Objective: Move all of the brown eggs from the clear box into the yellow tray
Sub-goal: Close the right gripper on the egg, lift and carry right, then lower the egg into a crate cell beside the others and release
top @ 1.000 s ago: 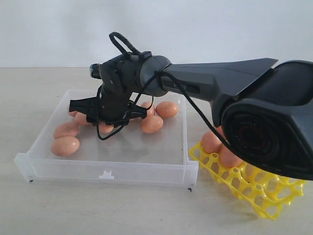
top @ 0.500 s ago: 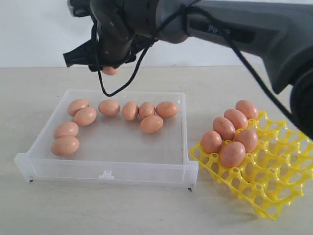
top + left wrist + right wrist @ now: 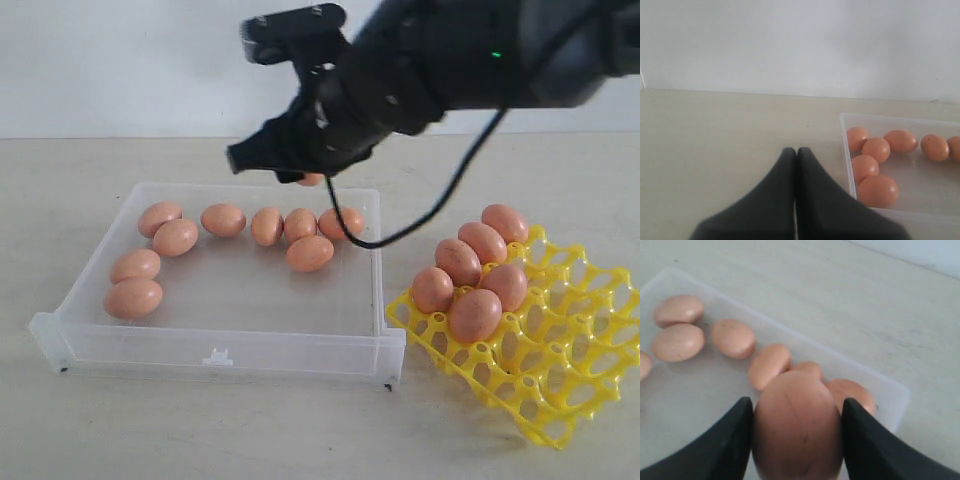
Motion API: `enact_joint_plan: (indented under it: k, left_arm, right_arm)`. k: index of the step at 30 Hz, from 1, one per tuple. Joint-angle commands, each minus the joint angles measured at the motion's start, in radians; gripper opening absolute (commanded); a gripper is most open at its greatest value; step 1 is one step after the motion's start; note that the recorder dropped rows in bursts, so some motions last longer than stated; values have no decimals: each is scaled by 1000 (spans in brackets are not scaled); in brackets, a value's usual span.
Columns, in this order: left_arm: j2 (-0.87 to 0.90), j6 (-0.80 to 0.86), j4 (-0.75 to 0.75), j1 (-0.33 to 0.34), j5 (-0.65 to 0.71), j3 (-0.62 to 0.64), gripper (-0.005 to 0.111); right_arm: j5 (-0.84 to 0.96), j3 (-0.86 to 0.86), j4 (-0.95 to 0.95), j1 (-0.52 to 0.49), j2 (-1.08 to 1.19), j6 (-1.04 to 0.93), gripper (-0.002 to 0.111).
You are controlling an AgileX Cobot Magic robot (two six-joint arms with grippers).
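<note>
Carry step: the right gripper (image 3: 300, 168) hangs above the clear box's (image 3: 220, 352) far wall, jaws pinching a brown egg (image 3: 797, 432) across its width, its long axis along the fingers. Next comes a move to an empty cup of the yellow tray (image 3: 560, 400) and a gentle lowering. The left gripper's (image 3: 796, 151) jaws are pressed together over the tabletop (image 3: 715, 140).

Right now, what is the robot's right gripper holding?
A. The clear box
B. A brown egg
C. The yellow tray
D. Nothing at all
B: in the right wrist view, the right gripper has a brown egg pinched between its two dark fingers, up above the clear box.
</note>
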Motion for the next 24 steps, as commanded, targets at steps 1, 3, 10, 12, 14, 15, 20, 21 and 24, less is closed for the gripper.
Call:
enact_joint_plan:
  k: [1,3,10,12,14,15,20,21,24]
  left_arm:
    - [3,2,2,1,-6,3,-4]
    - [3,2,2,1,-6,3,-4]
    - [3,2,2,1,-6,3,-4]
    - [3,2,2,1,-6,3,-4]
    - [3,2,2,1,-6,3,-4]
    - [3,2,2,1,-6,3,-4]
    - [3,2,2,1,-6,3,-4]
    - [3,2,2,1,-6,3,-4]
    - [3,2,2,1,-6,3,-4]
  right_arm:
    - [-158,216,-175,-94,-158,113,4]
    - [-167,283,-254,-136,-208,179,4]
    - [-184,455,-343,-278,-356,216,4]
    - [-184,489,-343,-293,-376,206,4]
    - [-198,528,-339,-308,-390,195,4]
    - [-218,547,-320,-321,-392,179,4]
    - [-356,643,-95,-387,-401,-94,4]
    - [-365,654,-54,-400,-401,-138,4]
    - [-410,686,72,-434,-401,-269,4]
